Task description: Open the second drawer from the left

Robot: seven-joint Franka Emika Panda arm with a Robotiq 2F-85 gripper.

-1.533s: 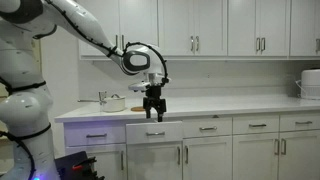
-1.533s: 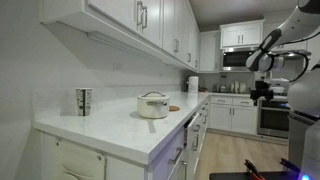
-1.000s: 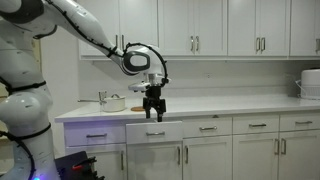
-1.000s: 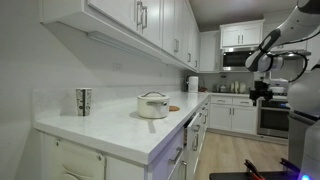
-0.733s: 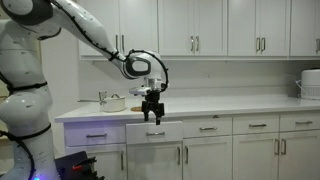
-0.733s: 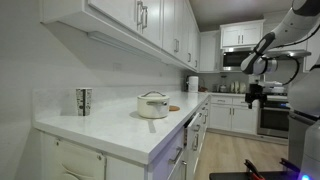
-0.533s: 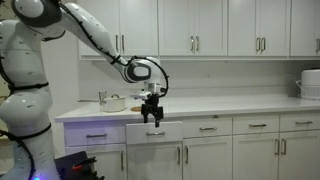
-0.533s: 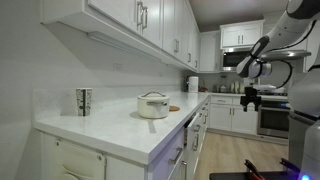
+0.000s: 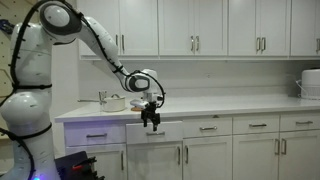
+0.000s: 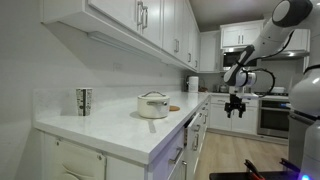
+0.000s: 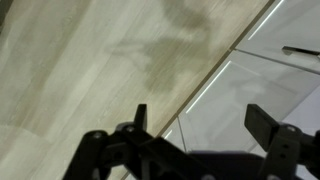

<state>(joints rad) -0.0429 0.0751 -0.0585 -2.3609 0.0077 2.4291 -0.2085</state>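
Observation:
The second drawer from the left [image 9: 155, 131] is a white front with a short silver bar handle; it stands slightly forward of its neighbours. My gripper [image 9: 151, 119] hangs out in front of it, fingers pointing down, open and empty. In an exterior view the gripper [image 10: 236, 106] is out in front of the counter's edge. In the wrist view the gripper [image 11: 204, 118] shows two dark fingers [image 11: 268, 124] spread wide with nothing between them, over white cabinet fronts [image 11: 250, 95] and wood floor [image 11: 90, 60]. The drawer's inside is hidden.
The leftmost drawer [image 9: 96, 135] is tinted violet. A white pot [image 9: 113, 102] and a cup [image 10: 83, 100] stand on the counter [image 9: 230, 104]; the pot also shows in an exterior view [image 10: 153, 104]. Upper cabinets [image 9: 190, 28] hang above. A stove [image 10: 272, 115] stands at the far end.
The gripper has dropped a little and moved in toward the cabinet fronts, now out in front of the drawer. The arm has reached out. The drawer has not moved.

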